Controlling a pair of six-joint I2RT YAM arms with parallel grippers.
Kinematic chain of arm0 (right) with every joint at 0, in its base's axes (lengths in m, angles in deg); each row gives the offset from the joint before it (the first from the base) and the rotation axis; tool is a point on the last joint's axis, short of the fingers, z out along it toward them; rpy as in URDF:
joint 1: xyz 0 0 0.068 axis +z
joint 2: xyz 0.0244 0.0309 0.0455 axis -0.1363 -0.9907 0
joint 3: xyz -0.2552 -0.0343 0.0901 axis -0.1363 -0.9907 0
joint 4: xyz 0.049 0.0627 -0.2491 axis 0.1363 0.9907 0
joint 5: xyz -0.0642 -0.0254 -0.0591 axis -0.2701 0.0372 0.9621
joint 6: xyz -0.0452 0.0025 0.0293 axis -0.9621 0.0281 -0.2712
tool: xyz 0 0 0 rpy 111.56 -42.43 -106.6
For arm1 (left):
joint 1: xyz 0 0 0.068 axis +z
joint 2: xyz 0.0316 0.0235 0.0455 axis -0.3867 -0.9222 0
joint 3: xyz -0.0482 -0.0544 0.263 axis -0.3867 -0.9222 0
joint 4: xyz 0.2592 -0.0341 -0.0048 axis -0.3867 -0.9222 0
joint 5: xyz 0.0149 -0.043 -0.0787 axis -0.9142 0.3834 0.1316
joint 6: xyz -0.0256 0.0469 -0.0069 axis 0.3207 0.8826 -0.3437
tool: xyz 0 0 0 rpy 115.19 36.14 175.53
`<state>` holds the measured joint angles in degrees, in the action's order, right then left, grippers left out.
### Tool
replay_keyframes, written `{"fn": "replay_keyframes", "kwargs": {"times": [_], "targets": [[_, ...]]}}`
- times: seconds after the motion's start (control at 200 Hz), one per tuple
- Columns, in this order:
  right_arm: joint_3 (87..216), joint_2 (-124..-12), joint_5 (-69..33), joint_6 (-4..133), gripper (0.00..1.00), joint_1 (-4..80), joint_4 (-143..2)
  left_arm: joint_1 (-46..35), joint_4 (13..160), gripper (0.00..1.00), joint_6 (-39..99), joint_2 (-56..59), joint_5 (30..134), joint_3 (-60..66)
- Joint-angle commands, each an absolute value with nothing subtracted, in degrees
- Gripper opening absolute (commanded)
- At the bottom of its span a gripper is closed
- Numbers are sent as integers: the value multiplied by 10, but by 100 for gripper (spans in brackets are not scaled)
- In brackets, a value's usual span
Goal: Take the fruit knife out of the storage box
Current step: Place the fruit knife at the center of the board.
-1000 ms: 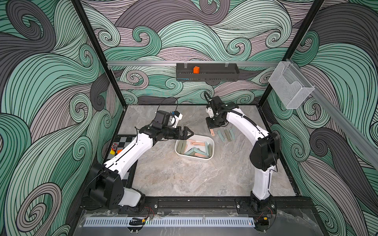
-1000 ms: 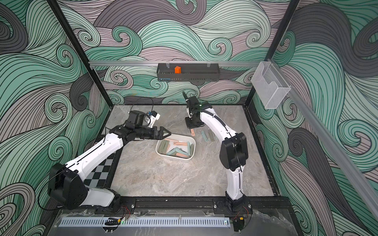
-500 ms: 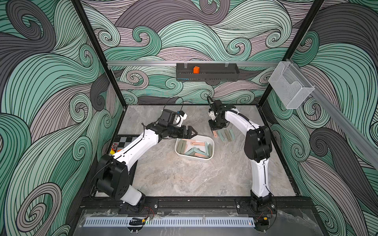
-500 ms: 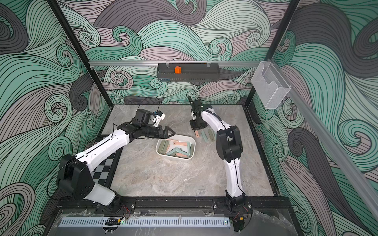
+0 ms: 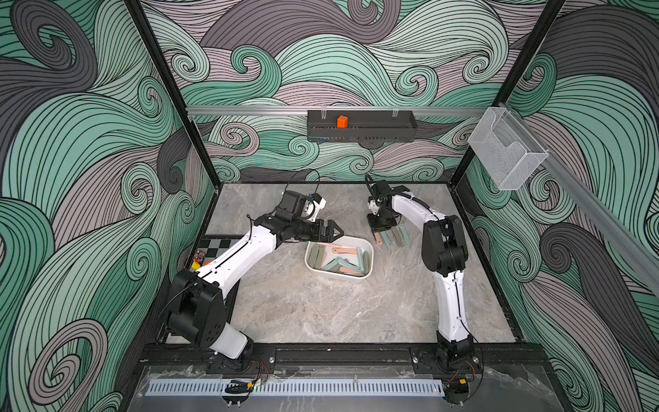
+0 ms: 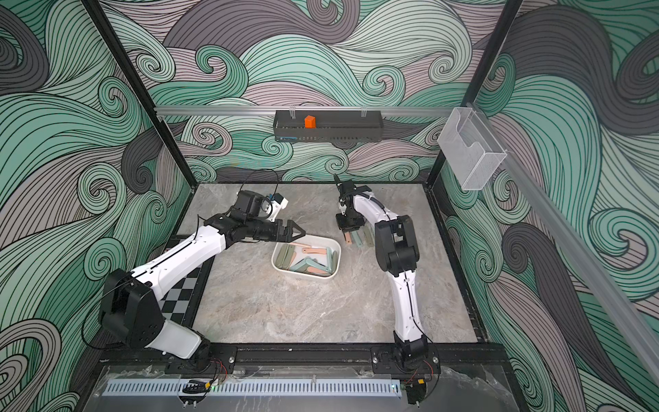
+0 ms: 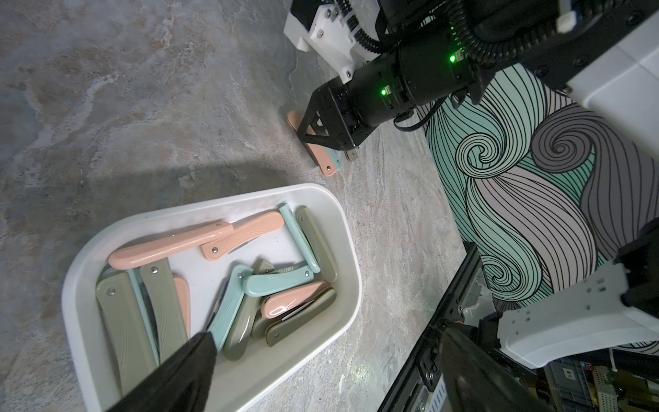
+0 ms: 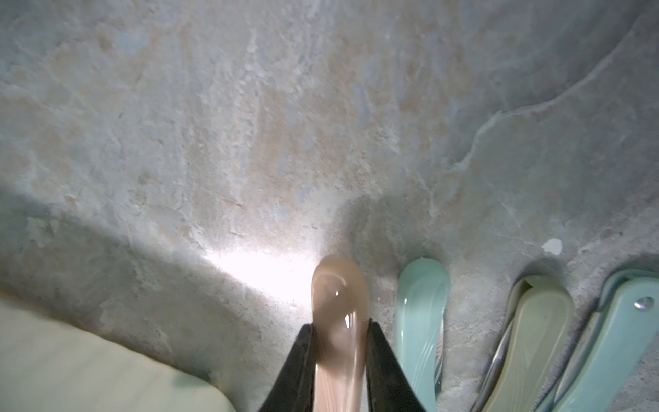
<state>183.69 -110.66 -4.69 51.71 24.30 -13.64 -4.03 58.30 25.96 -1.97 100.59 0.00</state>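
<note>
The white storage box (image 5: 371, 257) (image 6: 337, 257) (image 7: 343, 221) sits mid-table with several folded pink, teal and olive fruit knives in it. My right gripper (image 5: 378, 232) (image 6: 346, 232) (image 8: 340, 328) points down just beyond the box's far right corner. It is shut on a pink fruit knife (image 8: 338, 299) (image 7: 323, 161), whose tip rests on the table. Beside it lies a row of three knives (image 5: 393, 236) (image 8: 421, 303). My left gripper (image 5: 338, 234) (image 6: 301, 234) (image 7: 328, 342) hovers open over the box's far left edge, holding nothing.
A black slotted tray (image 5: 362, 131) with an orange block (image 5: 342, 122) hangs on the back wall. A clear wire basket (image 5: 506, 153) hangs on the right rail. A checkerboard plate (image 5: 217, 248) lies at the left table edge under my left arm.
My left gripper has barely moved. My right gripper has lowered the pink knife to the table beside the row of knives.
</note>
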Motion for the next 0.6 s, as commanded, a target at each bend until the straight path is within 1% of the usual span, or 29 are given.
{"fn": "replay_keyframes", "kwargs": {"times": [0.0,0.01,0.03,0.055,0.08,0.29,0.305,0.375,0.475,0.595], "targets": [[1844,-1107,-44,513,32,237,-134,-43,573,99,271,-25,1003,11],[1844,-1106,-45,514,33,236,-134,-43,573,99,271,-25,1003,11],[1843,-1105,-43,515,39,235,-134,-43,573,99,272,-25,1002,11],[1841,-1103,-43,516,41,235,-134,-43,572,99,272,-24,1001,11],[1839,-1101,-43,516,46,234,-133,-43,572,99,272,-24,1001,11],[1826,-1058,-25,522,50,234,-134,-42,566,99,274,-17,995,13],[1824,-1052,-26,523,52,234,-134,-42,564,99,276,-15,993,15],[1816,-1025,-42,530,57,235,-134,-41,553,99,283,-9,983,19],[1804,-988,-61,538,67,241,-133,-38,535,99,298,4,970,25],[1790,-953,-81,536,79,264,-134,-29,518,99,305,26,946,25]]}}
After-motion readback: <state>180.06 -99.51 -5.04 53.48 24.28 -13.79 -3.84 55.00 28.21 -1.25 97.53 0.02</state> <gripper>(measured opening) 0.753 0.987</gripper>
